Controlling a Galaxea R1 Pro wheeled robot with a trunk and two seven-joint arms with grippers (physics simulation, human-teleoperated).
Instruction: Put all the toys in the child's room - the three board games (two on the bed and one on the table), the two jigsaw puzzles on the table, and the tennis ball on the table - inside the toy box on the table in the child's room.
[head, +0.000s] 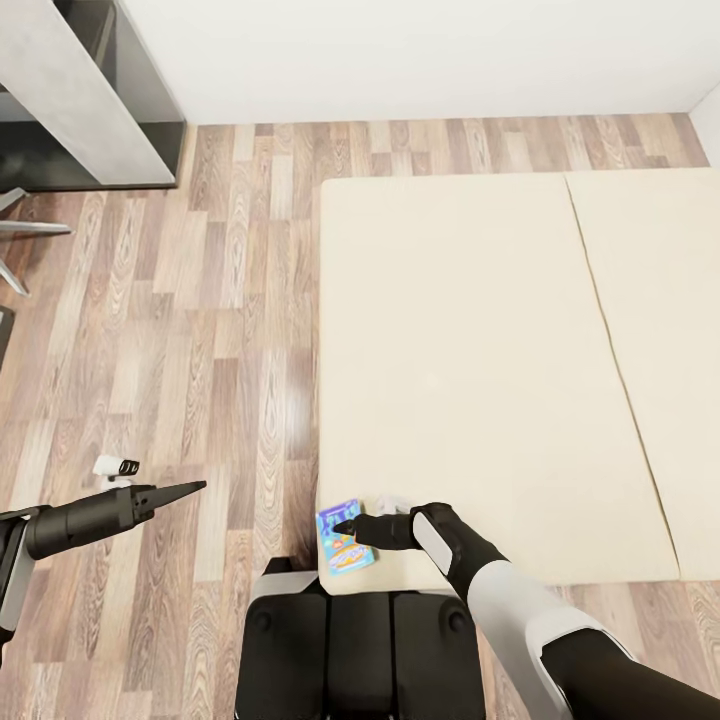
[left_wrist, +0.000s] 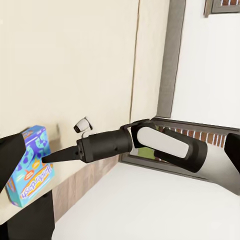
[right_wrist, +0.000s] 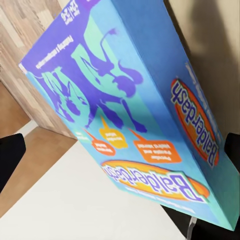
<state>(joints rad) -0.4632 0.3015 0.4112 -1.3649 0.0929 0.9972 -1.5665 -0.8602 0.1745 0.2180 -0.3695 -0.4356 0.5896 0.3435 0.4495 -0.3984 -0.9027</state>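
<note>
Room: wood-plank floor (head: 190, 330), white wall at the far side, a grey counter (head: 75, 95) at the far left corner of the head view.
Bed: cream mattress (head: 470, 360) in two slabs with a seam between them; it lies ahead and to the right of the robot.
Game: a blue box (head: 345, 537) with purple cartoon figures and an orange "Balderdash" logo, at the near left corner of the bed, close to the mattress edge. In the left wrist view the box (left_wrist: 30, 167) stands tilted at that corner.
Right claw: (head: 345, 526) reaches over the near corner of the bed, its dark tip at the blue box, touching or overlapping it in the head view. The right wrist view has the box (right_wrist: 135, 105) very close, its cover and a side with the logo both readable. Whether the fingers are clenched on it or released, I cannot tell.
Left claw: (head: 190, 488) hangs over the floor left of the bed, well apart from the box, its fingers spread wide open with nothing between them.
Base: the robot's dark body (head: 360, 650) sits just before the bed's near corner.
</note>
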